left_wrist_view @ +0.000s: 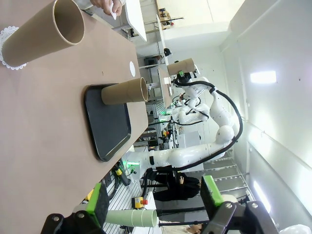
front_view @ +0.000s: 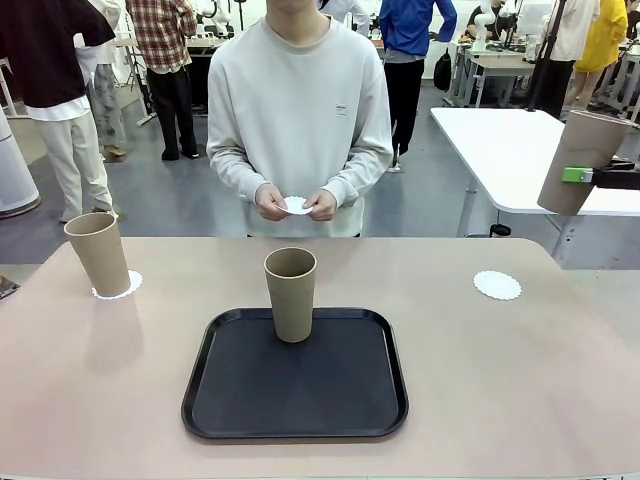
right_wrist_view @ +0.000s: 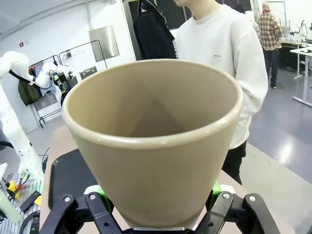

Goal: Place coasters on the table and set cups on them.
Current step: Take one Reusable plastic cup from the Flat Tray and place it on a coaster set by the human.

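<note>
One tan cup (front_view: 98, 252) stands on a lacy white coaster (front_view: 118, 284) at the table's (front_view: 560, 380) far left. Upright on the black tray (front_view: 295, 400) is a second cup (front_view: 290, 293). My right gripper (front_view: 582, 173) is shut on a third cup (front_view: 578, 150), held tilted in the air above the table's right end; the right wrist view shows that cup (right_wrist_view: 156, 141) clamped in my right gripper (right_wrist_view: 156, 207). A bare coaster (front_view: 497, 285) lies at the far right. The person holds another coaster (front_view: 297, 206) in both hands. My left gripper (left_wrist_view: 156, 200) is open, high off the table.
The tray sits in the middle near my side. A white-topped table (front_view: 510, 150) stands behind at the right. The person stands close to the far edge, and other people are farther back.
</note>
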Controlling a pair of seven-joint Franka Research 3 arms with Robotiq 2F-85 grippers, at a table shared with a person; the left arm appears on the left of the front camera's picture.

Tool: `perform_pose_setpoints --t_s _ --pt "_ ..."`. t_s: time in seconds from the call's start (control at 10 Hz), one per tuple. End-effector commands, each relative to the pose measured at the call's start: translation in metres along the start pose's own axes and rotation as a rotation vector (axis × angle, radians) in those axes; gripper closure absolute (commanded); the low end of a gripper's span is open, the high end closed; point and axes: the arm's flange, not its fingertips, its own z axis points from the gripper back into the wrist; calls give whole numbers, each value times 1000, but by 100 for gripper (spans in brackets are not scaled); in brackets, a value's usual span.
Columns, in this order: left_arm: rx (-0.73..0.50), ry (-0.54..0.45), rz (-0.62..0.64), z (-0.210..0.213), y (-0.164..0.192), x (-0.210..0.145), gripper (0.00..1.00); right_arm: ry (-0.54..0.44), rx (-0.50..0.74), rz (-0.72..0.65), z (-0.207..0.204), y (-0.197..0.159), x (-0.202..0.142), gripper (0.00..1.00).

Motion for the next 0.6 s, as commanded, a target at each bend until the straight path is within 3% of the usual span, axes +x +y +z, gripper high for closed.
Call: perform_pose_setpoints --t_s 0.0,0.1,0.5 --pt "-6 -5 2 1 -3 -1 0 -2 4 0 0 0 0 17" --pt "-6 -5 2 1 -3 -1 0 65 189 59 -3 -4 -13 17" --pt "-6 -5 2 1 -3 -1 0 51 209 107 3 -35 -69 17"
